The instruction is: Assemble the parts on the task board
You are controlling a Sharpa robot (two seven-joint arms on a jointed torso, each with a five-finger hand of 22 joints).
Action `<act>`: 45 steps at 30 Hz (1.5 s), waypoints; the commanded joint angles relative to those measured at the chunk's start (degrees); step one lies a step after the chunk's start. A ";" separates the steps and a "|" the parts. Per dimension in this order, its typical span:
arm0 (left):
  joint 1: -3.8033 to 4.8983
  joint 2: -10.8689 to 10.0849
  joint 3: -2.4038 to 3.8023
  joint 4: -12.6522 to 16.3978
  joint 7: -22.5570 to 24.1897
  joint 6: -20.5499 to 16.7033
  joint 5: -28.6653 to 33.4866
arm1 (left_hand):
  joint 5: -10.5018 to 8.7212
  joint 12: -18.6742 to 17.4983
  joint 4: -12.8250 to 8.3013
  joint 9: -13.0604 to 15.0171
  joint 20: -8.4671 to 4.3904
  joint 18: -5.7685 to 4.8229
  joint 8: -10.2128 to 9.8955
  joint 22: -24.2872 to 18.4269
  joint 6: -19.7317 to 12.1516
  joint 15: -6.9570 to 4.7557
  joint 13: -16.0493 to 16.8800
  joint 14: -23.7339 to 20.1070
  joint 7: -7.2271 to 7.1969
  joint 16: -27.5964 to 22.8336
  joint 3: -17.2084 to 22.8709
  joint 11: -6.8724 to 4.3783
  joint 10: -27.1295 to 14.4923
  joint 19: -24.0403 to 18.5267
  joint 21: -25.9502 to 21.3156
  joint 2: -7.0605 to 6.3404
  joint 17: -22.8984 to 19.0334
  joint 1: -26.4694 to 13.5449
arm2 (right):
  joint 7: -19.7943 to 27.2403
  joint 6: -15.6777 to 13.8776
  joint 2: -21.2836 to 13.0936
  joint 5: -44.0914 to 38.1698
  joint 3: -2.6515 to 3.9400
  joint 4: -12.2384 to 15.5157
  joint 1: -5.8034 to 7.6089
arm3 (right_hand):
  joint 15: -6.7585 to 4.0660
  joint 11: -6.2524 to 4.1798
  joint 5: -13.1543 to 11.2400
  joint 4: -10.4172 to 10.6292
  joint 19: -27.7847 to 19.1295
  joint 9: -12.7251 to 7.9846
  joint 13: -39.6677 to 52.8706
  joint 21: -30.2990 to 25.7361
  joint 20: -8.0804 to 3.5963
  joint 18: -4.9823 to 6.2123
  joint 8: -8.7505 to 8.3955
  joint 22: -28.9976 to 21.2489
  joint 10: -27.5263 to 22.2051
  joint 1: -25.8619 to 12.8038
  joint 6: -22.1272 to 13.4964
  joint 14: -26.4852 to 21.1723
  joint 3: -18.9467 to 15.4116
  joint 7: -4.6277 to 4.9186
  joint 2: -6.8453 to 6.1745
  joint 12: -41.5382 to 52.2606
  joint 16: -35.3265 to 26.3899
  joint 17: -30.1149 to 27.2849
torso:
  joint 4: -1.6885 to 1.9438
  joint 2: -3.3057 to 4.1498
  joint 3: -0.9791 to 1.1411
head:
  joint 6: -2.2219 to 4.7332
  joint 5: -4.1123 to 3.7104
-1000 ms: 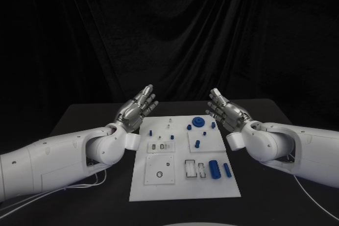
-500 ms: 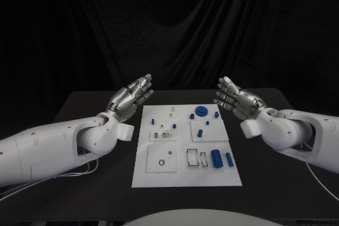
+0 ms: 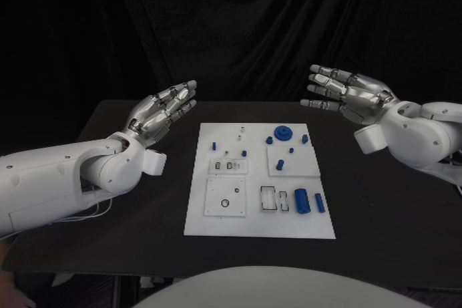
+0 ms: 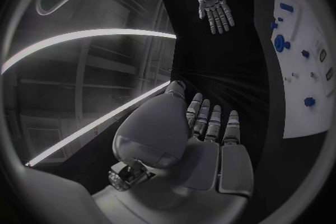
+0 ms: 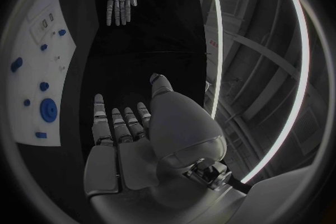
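Both arms are up and off the work here: the left robot hand (image 3: pixel 161 113) hovers above the bench (image 3: pixel 133 211) just left of the task board (image 3: pixel 260 228), fingers straight and spread wide, holding nothing. Over on the other side the right robot hand (image 3: pixel 348 94) hangs higher, well clear of the board's far right corner, fingers fanned and lightly bent, palm toward the middle, and it too is empty. The board itself lies flat at the centre of the bench, and the blue parts are all on it. A round gear-like piece (image 3: pixel 282 132) sits near the far edge with small pegs around it, and a fat blue cylinder (image 3: pixel 302 200) and a slimmer one (image 3: pixel 320 202) lie side by side near the board's right front. By the look of it, no part has been picked up yet, so I'd call this the very start, the approach stage. The next move calls for one hand to come down over a chosen piece and close its fingers neatly on something small, without nudging its neighbours.
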 commanded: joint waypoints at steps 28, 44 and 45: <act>3.05 -4.22 0.01 5.32 8.45 -0.91 -2.01 | 1.60 2.26 -0.21 0.17 0.68 0.45 1.36 0.12 1.74 0.75 0.22 1.86 0.39 1.48 1.07 0.90 1.41 0.70 0.55 -0.54 0.26 1.50 | -25.09 -3.69 6.51 -99.34 0.00 -1.52 6.73 | -8.31 -1.01 -17.89 -4.32 50.35 7.39 1.79 52.38 -10.74 -2.71 1.85 45.74 35.02 0.15 31.09 60.24 14.58 0.04 -8.70 13.51 46.34 22.30 | 3.44 9.00 -2.22 | 6.87 -3.83; 3.06 -4.02 0.01 5.71 8.47 -0.12 -2.01 | 2.07 2.22 -0.31 0.16 0.84 0.47 1.46 0.16 1.74 0.87 0.17 1.95 0.40 1.58 1.33 0.93 1.25 0.89 0.64 -0.55 0.25 1.75 | -26.80 -4.27 5.88 -103.59 0.00 -0.02 5.20 | -8.99 -0.83 -19.23 -2.41 55.83 8.50 2.14 68.98 -10.27 -5.14 -1.04 67.77 38.59 -2.30 31.02 67.94 16.41 -0.38 -11.53 11.25 60.24 38.05 | 4.25 11.02 -2.54 | 8.03 -5.63; 3.06 -4.02 0.01 5.73 8.47 -0.11 -2.01 | 2.07 2.22 -0.31 0.16 0.84 0.47 1.46 0.16 1.74 0.87 0.17 1.95 0.40 1.58 1.33 0.93 1.25 0.89 0.64 -0.55 0.25 1.75 | -26.80 -4.25 5.79 -103.61 0.00 0.02 5.08 | -9.00 -0.82 -19.21 -2.39 55.95 8.49 2.15 69.16 -10.27 -5.19 -1.16 68.04 38.72 -2.33 30.88 68.07 16.43 -0.38 -11.56 11.23 60.43 38.35 | 4.30 11.09 -2.54 | 8.12 -5.68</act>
